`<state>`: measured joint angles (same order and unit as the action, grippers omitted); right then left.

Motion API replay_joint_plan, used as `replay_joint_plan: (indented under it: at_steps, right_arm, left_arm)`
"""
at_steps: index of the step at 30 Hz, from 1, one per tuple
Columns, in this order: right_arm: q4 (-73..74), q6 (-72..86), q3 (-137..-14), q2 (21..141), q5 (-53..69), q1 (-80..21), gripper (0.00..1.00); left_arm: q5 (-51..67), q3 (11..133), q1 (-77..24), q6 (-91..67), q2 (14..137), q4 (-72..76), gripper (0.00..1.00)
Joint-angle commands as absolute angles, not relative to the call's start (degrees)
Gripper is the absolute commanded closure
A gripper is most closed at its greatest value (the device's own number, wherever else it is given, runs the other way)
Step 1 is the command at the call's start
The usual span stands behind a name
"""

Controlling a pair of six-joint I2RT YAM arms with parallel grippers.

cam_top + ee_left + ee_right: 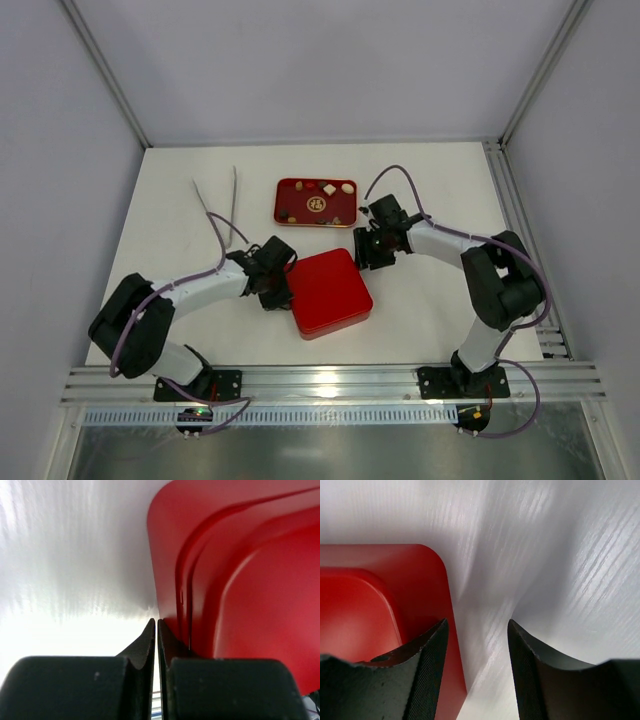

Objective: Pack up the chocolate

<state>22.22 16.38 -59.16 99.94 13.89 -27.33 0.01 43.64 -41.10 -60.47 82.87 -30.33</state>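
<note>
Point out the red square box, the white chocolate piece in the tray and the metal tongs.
red square box (pixel 332 290), top view, middle of its lid
white chocolate piece (pixel 328 187), top view, its middle
metal tongs (pixel 234 192), top view, right-hand arm

Small mixed chocolates (pixel 328 187), scattered in red tray (pixel 278 198)

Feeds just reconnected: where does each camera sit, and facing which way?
Top external: above, behind the robot, looking down on the table; left arm and right arm show.
Left wrist: on left hand, facing red box edge; shut fingers show.
Right wrist: on right hand, facing box corner; open fingers show.
All three share the red box.
</note>
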Motion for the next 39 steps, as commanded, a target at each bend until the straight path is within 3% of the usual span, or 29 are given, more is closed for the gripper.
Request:
replay_joint_plan:
  at_steps: [1, 12, 31, 39]
  right_arm:
    - [21.3, 20.0, -58.1, 96.1, 15.4, -32.1, 0.46]
    - [22.8, 23.3, -56.6, 92.9, 7.6, -33.8, 0.39]
    - [15.8, 27.9, -46.8, 83.1, 13.6, -22.9, 0.35]
    - [10.6, 31.5, -40.5, 77.0, 17.2, -17.8, 0.34]
  left_arm:
    - [2.4, 48.4, -40.3, -57.4, 84.5, -24.2, 1.00]
    - [4.4, 50.9, -37.8, -54.6, 86.1, -24.7, 1.00]
    - [10.9, 53.3, -26.2, -45.4, 84.1, -30.6, 0.97]
    - [12.0, 53.1, -23.6, -44.0, 78.5, -33.6, 0.74]
